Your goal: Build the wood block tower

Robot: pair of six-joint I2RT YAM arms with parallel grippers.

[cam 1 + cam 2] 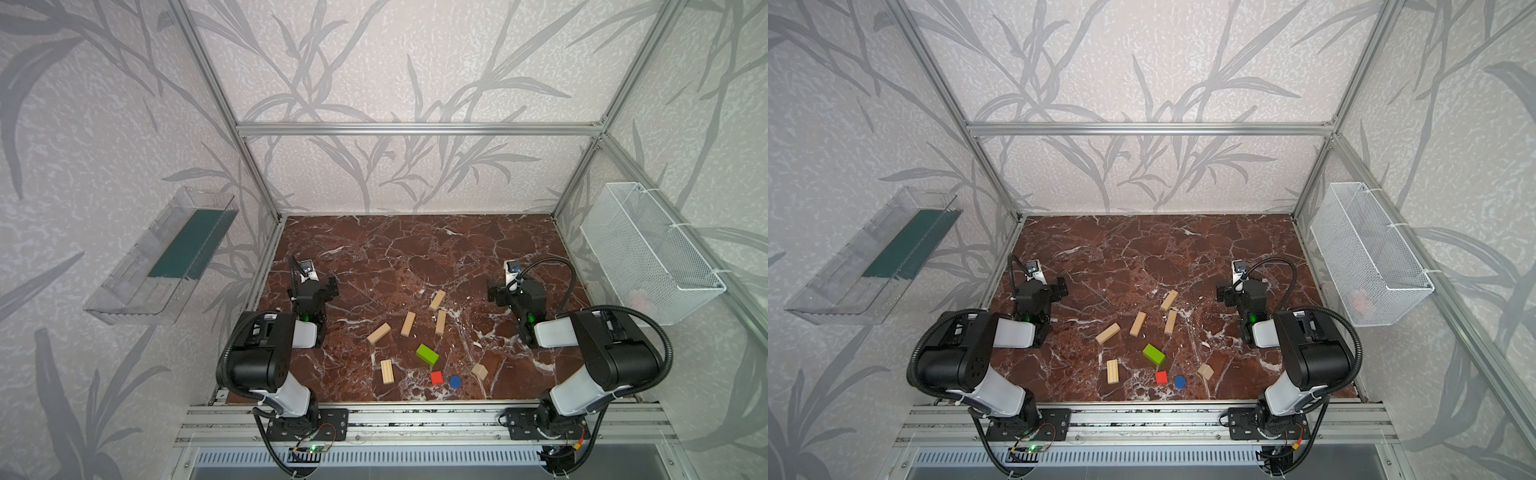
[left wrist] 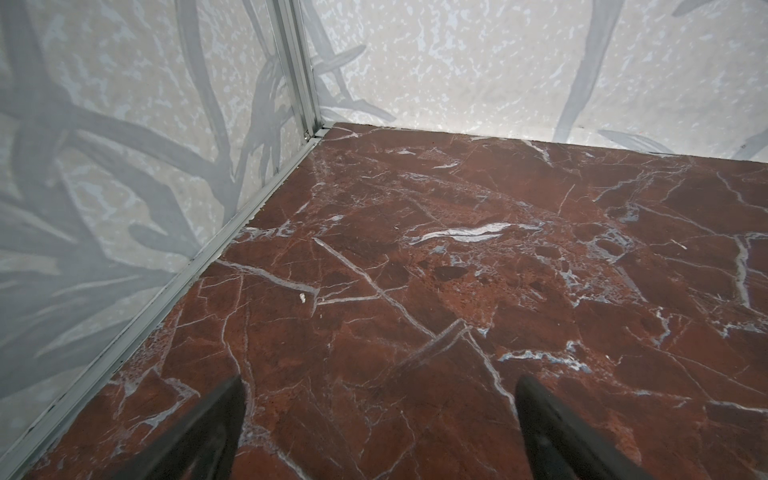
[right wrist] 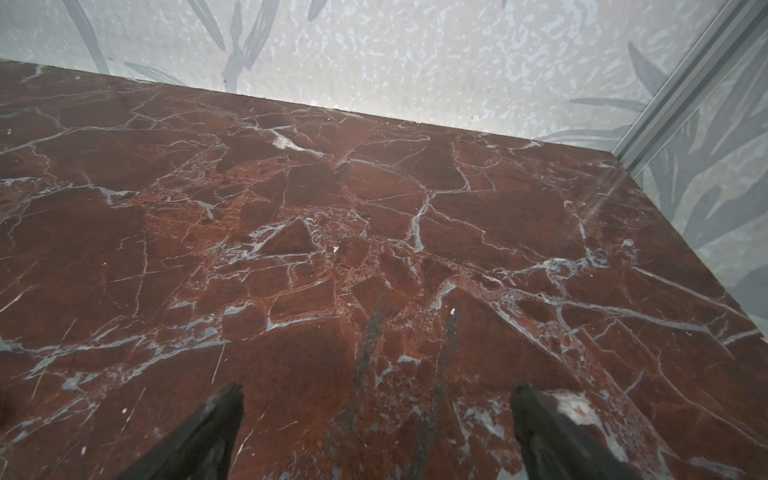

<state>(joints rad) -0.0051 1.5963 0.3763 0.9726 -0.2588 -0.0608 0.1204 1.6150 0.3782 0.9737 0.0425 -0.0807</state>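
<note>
Left pincer (image 2: 380,382) and right pincer (image 3: 377,390) hang wide, empty; best grip the front-left plank (image 1: 386,371) squarely across its narrow width.

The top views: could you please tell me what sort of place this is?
Probably a robot test cell: an aluminium frame with wallpapered panels boxes in a marble-look tabletop, a left arm and right arm are mounted at its front, and toy blocks lie scattered.

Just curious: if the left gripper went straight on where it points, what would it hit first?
Probably the bare table, short of the back wall; the blocks lie off its line.
</note>
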